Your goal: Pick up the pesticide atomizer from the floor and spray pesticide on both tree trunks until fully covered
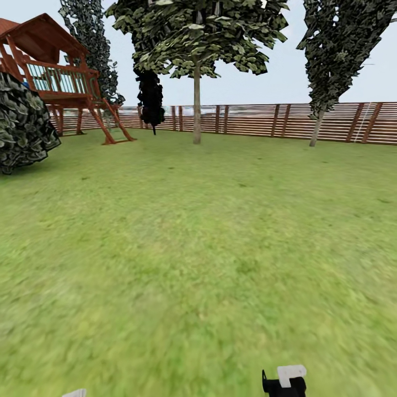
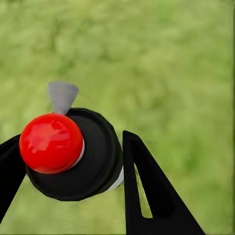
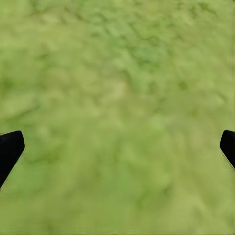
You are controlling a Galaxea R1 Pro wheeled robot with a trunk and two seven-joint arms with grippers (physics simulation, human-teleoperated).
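One atomizer (image 2: 73, 156) clamped in left pincer (image 2: 68, 176) (right pincer (image 3: 117, 152) agape).

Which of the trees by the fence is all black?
The small cone-shaped tree standing left of the pale-trunked tree. Its leaves and thin stem are solid black, while the other trees along the fence have green-grey leaves.

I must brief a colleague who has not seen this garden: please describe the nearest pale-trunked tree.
Look to the brown slatted fence behind the lawn. The tree stands before it, right of the wooden playhouse. Its bare pale trunk and green crown differ from the black cone-shaped tree beside it.
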